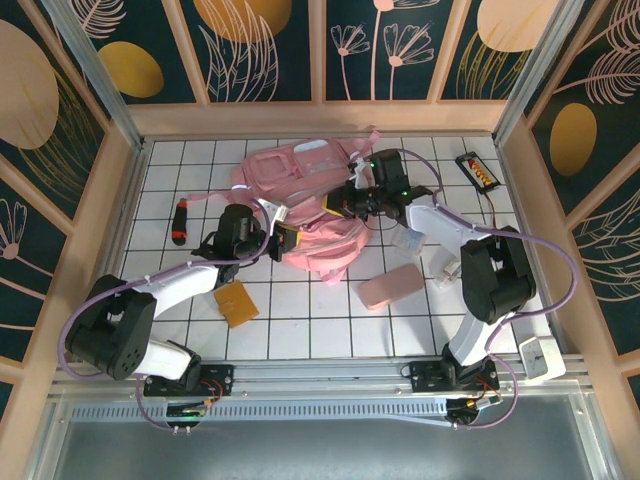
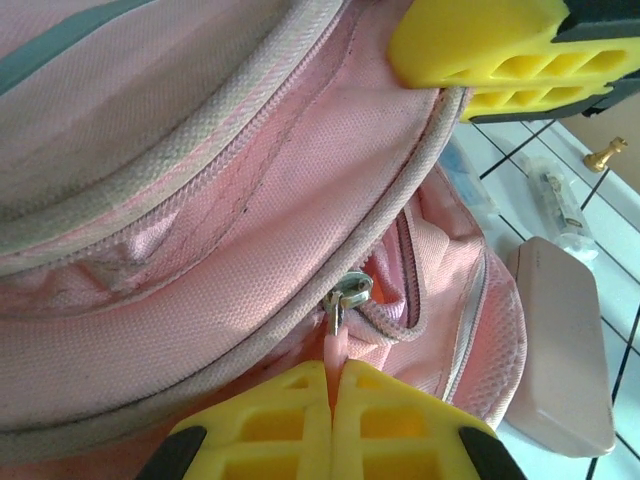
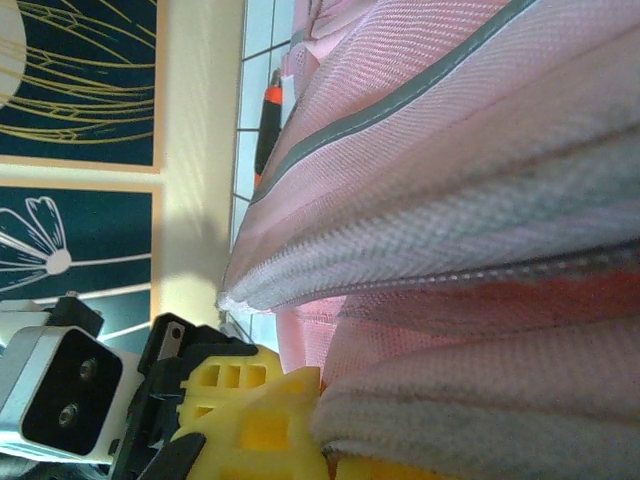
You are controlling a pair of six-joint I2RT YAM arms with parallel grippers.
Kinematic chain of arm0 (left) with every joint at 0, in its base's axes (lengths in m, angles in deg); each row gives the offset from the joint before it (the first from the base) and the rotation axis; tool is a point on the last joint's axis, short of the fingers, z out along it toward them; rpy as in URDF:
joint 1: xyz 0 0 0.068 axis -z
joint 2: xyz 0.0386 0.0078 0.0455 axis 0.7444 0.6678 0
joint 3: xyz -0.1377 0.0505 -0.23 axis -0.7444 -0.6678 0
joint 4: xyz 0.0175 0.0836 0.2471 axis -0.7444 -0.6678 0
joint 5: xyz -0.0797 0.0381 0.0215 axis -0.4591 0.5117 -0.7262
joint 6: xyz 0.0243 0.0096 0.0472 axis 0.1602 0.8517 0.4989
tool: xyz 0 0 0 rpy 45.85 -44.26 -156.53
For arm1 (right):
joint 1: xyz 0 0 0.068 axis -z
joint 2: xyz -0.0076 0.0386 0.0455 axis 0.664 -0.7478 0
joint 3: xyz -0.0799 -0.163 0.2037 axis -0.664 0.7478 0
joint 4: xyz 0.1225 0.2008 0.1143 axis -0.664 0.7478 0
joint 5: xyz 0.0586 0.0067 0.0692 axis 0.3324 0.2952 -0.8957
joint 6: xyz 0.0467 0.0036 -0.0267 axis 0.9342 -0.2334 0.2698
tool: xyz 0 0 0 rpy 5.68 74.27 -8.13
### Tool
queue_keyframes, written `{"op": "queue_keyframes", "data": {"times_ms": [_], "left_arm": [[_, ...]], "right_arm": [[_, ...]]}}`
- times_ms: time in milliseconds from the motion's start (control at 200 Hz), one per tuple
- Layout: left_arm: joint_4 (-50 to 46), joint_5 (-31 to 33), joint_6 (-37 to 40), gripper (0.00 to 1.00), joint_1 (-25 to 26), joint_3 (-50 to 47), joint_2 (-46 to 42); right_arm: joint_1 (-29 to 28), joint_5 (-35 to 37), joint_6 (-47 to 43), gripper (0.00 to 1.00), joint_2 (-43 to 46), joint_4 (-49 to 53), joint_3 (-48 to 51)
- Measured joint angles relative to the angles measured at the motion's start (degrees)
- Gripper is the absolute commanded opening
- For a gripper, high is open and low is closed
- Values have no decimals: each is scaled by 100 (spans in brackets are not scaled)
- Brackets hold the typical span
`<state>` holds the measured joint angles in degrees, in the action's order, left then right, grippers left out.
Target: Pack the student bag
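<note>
The large soft pink fabric backpack [image 1: 300,190] lies slumped at the far middle of the white gridded table [image 1: 300,335]. The left gripper [image 2: 332,395] is clamped tight on the pink zipper pull tab [image 2: 336,348] - fingers meeting. Just right of it, the right gripper [image 2: 455,80] (likewise closed) pinches the backpack's zipper edge.

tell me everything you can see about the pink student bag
The student bag is a large soft backpack of woven pink fabric with grey reflective strips, piped seams and pink straps. It lies slumped in the middle of the white tiled table. The left tool is shut on its pink zip pull, just below a metal slider. The right tool pinches a fabric edge on the opposite side.
</note>
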<state>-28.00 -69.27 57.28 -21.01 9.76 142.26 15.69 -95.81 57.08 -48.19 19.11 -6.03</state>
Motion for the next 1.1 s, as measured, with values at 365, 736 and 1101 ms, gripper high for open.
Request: {"op": "queue_keyframes", "data": {"times_ms": [365, 736, 1101], "left_arm": [[570, -1045, -376, 23, -365, -472, 251], [754, -1425, -839, 43, -396, -511, 490], [1252, -1694, -1095, 41, -396, -527, 811]], "right_arm": [[-57, -190, -601, 0, -66, 153, -76], [-243, -120, -640, 0, -223, -173, -46], [-256, -131, -619, 0, -282, -201, -42]]}}
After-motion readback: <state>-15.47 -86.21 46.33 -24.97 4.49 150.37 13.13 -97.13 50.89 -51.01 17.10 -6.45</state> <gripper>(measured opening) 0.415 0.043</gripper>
